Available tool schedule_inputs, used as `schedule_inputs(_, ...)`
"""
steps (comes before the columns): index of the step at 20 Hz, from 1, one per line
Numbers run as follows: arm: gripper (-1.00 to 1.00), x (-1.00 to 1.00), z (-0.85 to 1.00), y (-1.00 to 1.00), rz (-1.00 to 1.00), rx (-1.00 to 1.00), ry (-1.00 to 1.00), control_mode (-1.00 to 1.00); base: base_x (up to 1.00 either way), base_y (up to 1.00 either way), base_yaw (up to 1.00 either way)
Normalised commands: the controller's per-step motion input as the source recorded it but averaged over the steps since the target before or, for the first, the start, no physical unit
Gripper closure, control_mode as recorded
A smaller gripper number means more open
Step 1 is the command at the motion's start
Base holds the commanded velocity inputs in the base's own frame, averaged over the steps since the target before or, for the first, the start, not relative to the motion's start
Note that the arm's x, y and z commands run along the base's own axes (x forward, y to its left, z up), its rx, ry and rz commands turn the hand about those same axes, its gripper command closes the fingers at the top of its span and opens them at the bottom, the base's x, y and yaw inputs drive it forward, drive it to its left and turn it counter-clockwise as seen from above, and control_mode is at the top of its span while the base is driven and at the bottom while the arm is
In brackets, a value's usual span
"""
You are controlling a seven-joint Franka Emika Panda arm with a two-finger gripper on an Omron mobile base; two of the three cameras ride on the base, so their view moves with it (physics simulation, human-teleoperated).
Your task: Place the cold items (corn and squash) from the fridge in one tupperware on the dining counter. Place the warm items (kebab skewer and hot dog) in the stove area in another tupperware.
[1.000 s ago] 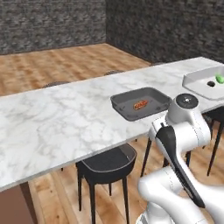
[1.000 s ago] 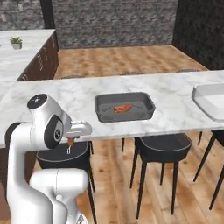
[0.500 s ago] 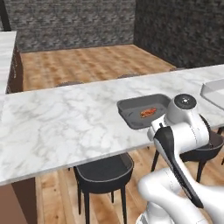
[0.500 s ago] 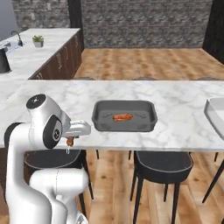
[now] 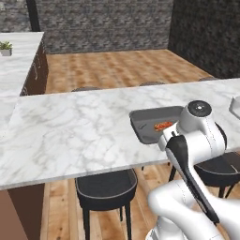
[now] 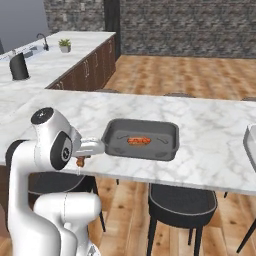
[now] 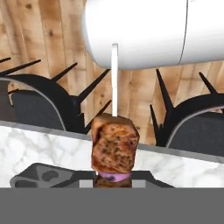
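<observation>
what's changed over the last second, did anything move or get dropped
Only the base drove: both base views slid along the dining counter, so the dark tupperware shifted in frame without moving on the counter. The gripper stayed shut on the kebab skewer, held above the counter edge. The hot dog still lies in the tupperware.

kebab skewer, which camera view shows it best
The hand view: the kebab skewer sits close up, its browned meat chunk and pale stick clear, held in the gripper. The right base view shows a small brown bit under the hand. The left base view adds nothing useful on it.
</observation>
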Motion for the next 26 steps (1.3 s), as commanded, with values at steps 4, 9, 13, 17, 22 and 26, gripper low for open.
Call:
schedule_inputs(4,1.00,0.47,0.00,-0.30,0.25,0.13,0.00,-1.00,0.00,0.00,0.00)
schedule_inputs(9,1.00,0.49,0.03,-0.50,0.18,0.19,-0.03,-1.00,0.00,0.00,0.00)
schedule_inputs(13,1.00,0.61,0.09,-0.18,0.00,0.10,0.01,-1.00,0.00,0.00,0.00)
schedule_inputs(17,1.00,0.70,0.29,-0.05,0.00,0.00,0.16,-1.00,0.00,0.00,0.00)
schedule_inputs(22,1.00,0.67,0.10,-0.14,0.00,0.00,0.05,-1.00,0.00,0.00,0.00)
schedule_inputs(26,1.00,0.63,-0.03,0.00,0.00,-0.03,0.10,-1.00,0.00,0.00,0.00)
